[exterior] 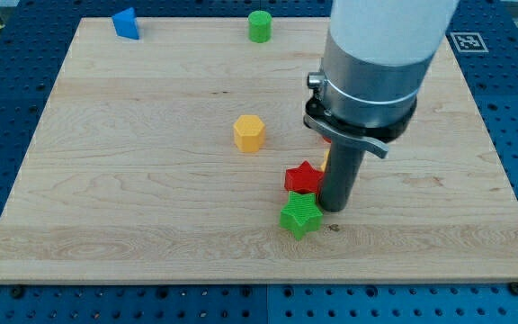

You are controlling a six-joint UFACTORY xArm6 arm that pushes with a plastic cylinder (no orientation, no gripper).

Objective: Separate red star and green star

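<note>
Camera view | my tip beside red star, green star | no gripper | no legible writing

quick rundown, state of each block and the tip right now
red star: flat on the board, touching the green star
green star: flat, just below the red star
yellow block: alone, mid-board
blue block: top left
green cylinder: upright, top edge
my tip: right of both stars
</note>
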